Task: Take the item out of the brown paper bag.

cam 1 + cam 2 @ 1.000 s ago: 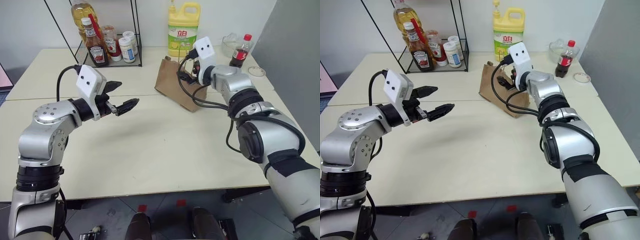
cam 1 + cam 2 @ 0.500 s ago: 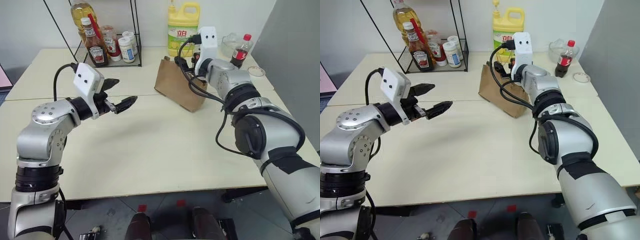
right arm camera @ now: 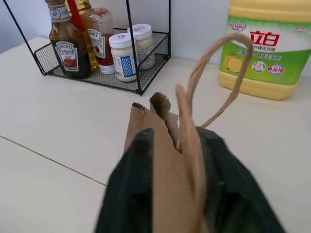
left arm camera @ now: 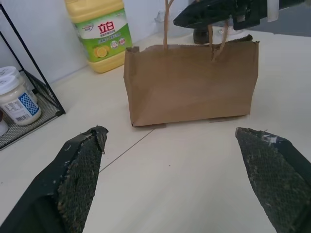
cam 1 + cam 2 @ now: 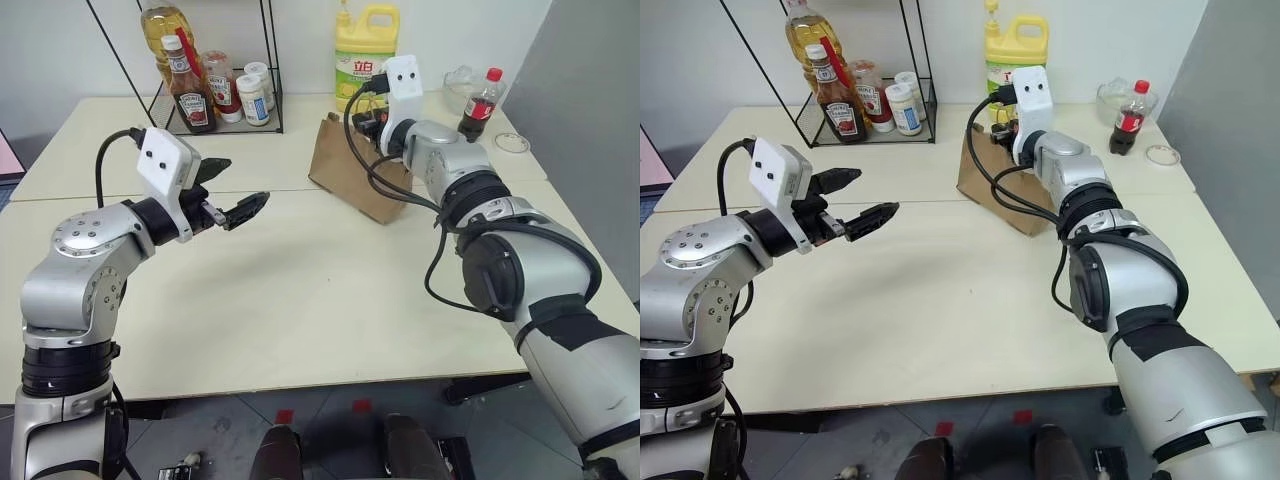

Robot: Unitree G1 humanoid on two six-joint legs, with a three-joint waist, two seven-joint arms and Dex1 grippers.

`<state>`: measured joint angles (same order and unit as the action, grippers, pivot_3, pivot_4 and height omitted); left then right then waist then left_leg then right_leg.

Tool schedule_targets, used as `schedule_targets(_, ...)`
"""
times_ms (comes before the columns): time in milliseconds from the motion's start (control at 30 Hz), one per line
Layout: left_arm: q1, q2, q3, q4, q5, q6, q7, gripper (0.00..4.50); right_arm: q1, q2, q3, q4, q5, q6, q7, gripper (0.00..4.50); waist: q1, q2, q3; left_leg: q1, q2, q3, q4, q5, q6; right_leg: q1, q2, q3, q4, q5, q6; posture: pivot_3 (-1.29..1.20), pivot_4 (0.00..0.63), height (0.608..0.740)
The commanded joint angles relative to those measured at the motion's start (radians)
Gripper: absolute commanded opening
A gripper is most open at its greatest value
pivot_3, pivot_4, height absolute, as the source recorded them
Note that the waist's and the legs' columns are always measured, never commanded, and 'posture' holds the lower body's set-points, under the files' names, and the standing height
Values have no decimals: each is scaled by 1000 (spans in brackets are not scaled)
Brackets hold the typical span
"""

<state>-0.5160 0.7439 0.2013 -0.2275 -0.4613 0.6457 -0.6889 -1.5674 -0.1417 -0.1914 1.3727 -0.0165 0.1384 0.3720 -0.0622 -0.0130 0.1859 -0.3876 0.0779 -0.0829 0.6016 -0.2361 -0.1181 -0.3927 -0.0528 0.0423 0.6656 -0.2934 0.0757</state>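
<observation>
A: Our right gripper [image 3: 170, 179] is closing just above the top edge of the small creased brown kraft paper bag [image 5: 358, 178], its two black fingers [image 3: 129, 194] either side of one thin tan loop handle [image 3: 221, 73] rising just past the fingertips.

B: And the item? We cannot see any orange drink bottle; we judge it lies inside the bag, below and ahead of that claw, hidden by the paper.

A: Our left gripper [image 5: 232, 195] hangs wide apart and empty, well short of the bag. From it, the bag stands straight ahead, broad side on, long axis running across the line those fingers point along.

B: So the right arm is the nearer, already at the handle. The left has the whole gap to cross.

A: We read the coming move as turning on the mouth: it faces up, under the right claw. The big yellow plastic detergent jug [image 5: 366, 55] stands just beyond the bag; the black wire rack of sauce bottles [image 5: 215, 85] sits well off to the left gripper's far side.
</observation>
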Motion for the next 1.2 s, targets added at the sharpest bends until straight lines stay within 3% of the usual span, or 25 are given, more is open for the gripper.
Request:
schedule_targets(33,-13,9,15,-25,-1,-11,6,4500,-34,-13,30,-28,-32,-51,24,27,0,0,0,0,0,0,0,0,0,0,0,0,0,0,0,0,150,740)
schedule_targets(367,31,-12,29,-87,-29,8,25,4500,-69,-35,155,-55,-133,-214,143,27,-3,0,0,0,0,0,0,2,-3,0,0,0,0,0,0,0,150,740)
schedule_targets(667,74,-21,65,-132,-69,51,69,4500,-114,-9,99,-69,-55,-269,196,27,-7,0,0,-12,0,0,6,2,-4,-14,0,1,9,0,0,0,150,740)
schedule_targets(1200,224,-41,197,-308,-244,191,163,4500,-154,81,47,-96,46,-313,314,27,-17,0,0,-12,0,0,7,2,-4,-14,0,1,12,0,0,0,150,740)
